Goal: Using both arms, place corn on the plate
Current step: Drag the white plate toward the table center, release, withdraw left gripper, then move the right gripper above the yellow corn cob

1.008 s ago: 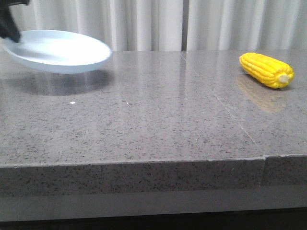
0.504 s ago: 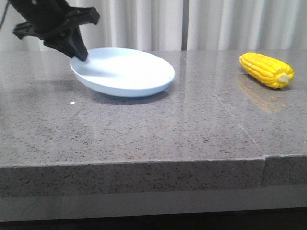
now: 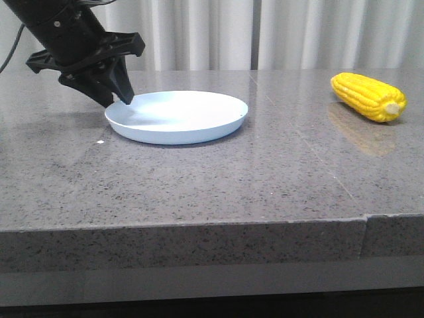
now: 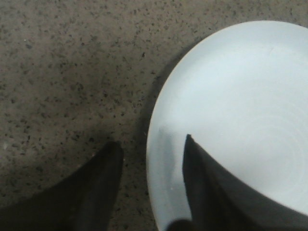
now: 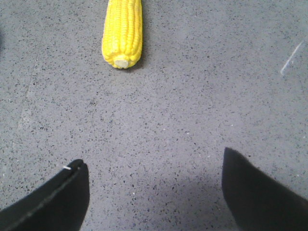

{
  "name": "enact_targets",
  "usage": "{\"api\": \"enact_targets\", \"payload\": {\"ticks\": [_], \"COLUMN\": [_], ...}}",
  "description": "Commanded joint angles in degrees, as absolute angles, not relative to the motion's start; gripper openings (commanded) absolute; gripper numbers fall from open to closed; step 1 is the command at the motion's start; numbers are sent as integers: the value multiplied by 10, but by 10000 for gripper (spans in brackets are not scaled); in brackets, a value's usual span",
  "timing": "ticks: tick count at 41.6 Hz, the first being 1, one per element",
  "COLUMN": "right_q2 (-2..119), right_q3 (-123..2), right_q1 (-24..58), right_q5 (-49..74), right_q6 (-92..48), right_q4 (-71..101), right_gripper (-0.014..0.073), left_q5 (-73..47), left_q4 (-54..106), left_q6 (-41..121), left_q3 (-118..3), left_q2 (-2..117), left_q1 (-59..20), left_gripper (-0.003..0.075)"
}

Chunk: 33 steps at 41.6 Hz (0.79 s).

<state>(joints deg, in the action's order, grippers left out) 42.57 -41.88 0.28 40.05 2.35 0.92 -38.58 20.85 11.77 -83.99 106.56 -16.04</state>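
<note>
The pale blue-white plate (image 3: 177,116) lies flat on the grey stone table, left of centre. My left gripper (image 3: 122,96) straddles its left rim and is open. In the left wrist view one finger (image 4: 96,192) hangs over bare table outside the rim and the other (image 4: 216,192) over the inside of the plate (image 4: 240,96), with a gap showing beside the rim. The yellow corn (image 3: 368,97) lies on the table at the far right, pale stub end toward the front. My right gripper (image 5: 154,163) is open above bare table, a short way from the corn (image 5: 122,31); the front view does not show it.
The table's front edge (image 3: 199,225) runs across the lower part of the front view. White curtains (image 3: 265,33) hang behind the table. A stretch of table top separates plate and corn.
The left arm brought the plate in from the far left, moved it rightward and lowered it flat onto the table. The corn has not moved.
</note>
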Motion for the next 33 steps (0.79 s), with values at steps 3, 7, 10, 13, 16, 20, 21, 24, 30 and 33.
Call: {"api": "enact_targets", "payload": {"ticks": [3, 7, 10, 13, 16, 20, 21, 24, 30, 33], "right_q2": [426, 426, 426, 426, 426, 426, 426, 426, 426, 426], "right_q3": [-437, -437, -437, -437, -437, -437, -437, -437, -437, -437], "right_q1": [1, 1, 1, 1, 1, 1, 1, 1, 1, 1], "right_q5": [367, 367, 367, 367, 367, 367, 367, 367, 367, 367], "right_q6": [20, 20, 20, 20, 20, 20, 20, 20, 20, 20], "right_q4": [10, 10, 10, 10, 10, 10, 10, 10, 10, 10], "right_gripper": [594, 594, 594, 594, 594, 594, 594, 594, 594, 594], "left_q5": [-370, -378, -380, -370, -359, -348, -347, -344, -344, -351], "left_q4": [179, 149, 117, 72, 36, 26, 26, 26, 23, 13], "left_q6": [117, 117, 117, 117, 117, 117, 117, 117, 117, 117], "left_q3": [-858, -856, -845, -824, -797, -756, -744, -710, -638, -602], "left_q2": [993, 956, 921, 880, 839, 783, 769, 725, 635, 592], "left_q1": [-169, -186, -208, -235, -263, -289, -293, -299, -299, -299], "left_gripper": [441, 440, 440, 440, 440, 440, 440, 440, 440, 440]}}
